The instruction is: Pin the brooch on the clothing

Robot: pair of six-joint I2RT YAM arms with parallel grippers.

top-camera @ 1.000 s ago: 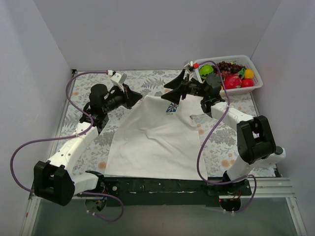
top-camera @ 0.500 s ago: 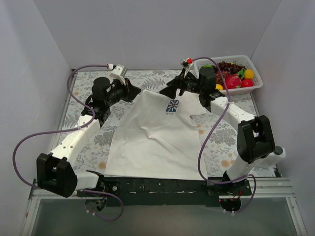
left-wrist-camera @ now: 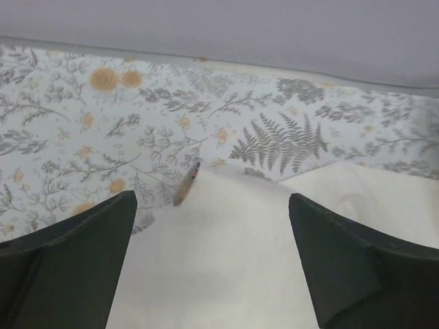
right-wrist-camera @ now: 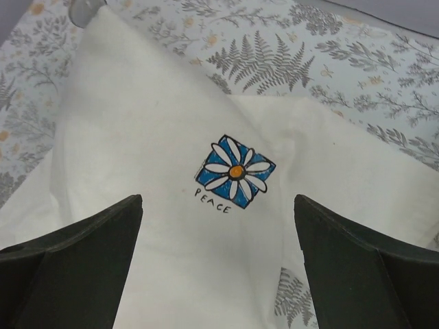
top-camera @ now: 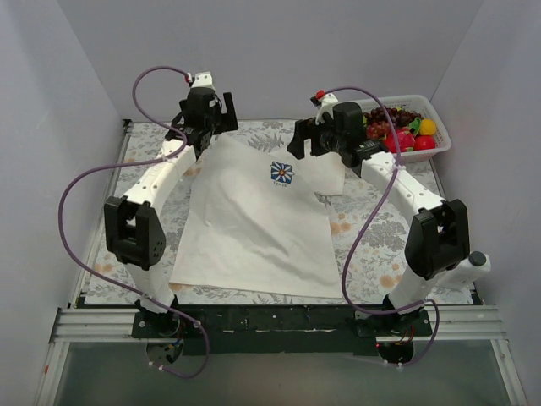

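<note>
The clothing point(top-camera: 254, 216), a white T-shirt, lies flat on the floral mat point(top-camera: 372, 228); its blue daisy print with "PEACE" point(right-wrist-camera: 235, 171) faces up. In the left wrist view a tiny brownish disc, the brooch point(left-wrist-camera: 186, 184), shows edge-on at the shirt's far edge. My left gripper point(left-wrist-camera: 211, 205) hovers open over that shirt corner, at the far left of the mat point(top-camera: 211, 118). My right gripper point(right-wrist-camera: 218, 202) is open above the shirt just short of the print, at the shirt's far right point(top-camera: 304, 144). Neither gripper holds anything.
A white basket point(top-camera: 414, 155) of toy fruit stands at the far right corner, close behind the right arm. Grey walls close in the mat at the back and on both sides. Purple cables loop off both arms.
My left gripper has opened and let go of the shirt's corner, and its arm has stretched toward the back wall. The shirt has slid left and flattened. The right gripper has pulled back slightly, still open.
</note>
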